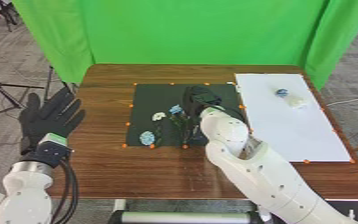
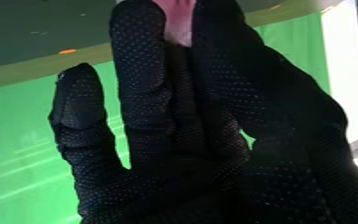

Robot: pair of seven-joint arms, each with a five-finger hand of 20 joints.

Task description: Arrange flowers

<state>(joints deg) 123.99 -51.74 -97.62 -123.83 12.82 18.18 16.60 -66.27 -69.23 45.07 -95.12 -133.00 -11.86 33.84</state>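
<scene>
Left hand (image 1: 49,117): just outside the table's left edge, palm region level with the mat; fingers straight and spread, tips directed away from the robot.

Right hand (image 1: 198,96): over the black mat (image 1: 144,102). In the wrist view, thumb and fingers close on a pink flower (image 2: 177,20), held between them at the tips; part of it is hidden by the glove. One finger stands apart from the rest, which lie close together.

Positions, near to far, taken from the right hand's fingers:
- Light blue flower (image 1: 147,137): on the mat, to the left of the fingers and nearer the robot, by the mat's near left corner.
- White flower (image 1: 159,116): on the mat, left of the fingers, farther from the robot than the light blue one; green stem runs toward the robot.
- Blue flower (image 1: 175,108): just beside the hand, on its left. Whether glove and petals touch: cannot tell.
- White flower head (image 1: 296,102): well apart, to the right of the fingers, on the white board (image 1: 291,137).
- Small blue flower head (image 1: 282,92): same board, near the white flower head and slightly beyond it.

Brown wooden table (image 1: 100,165) beneath all; green curtain (image 1: 202,32) beyond the fingers and the table's far edge.
</scene>
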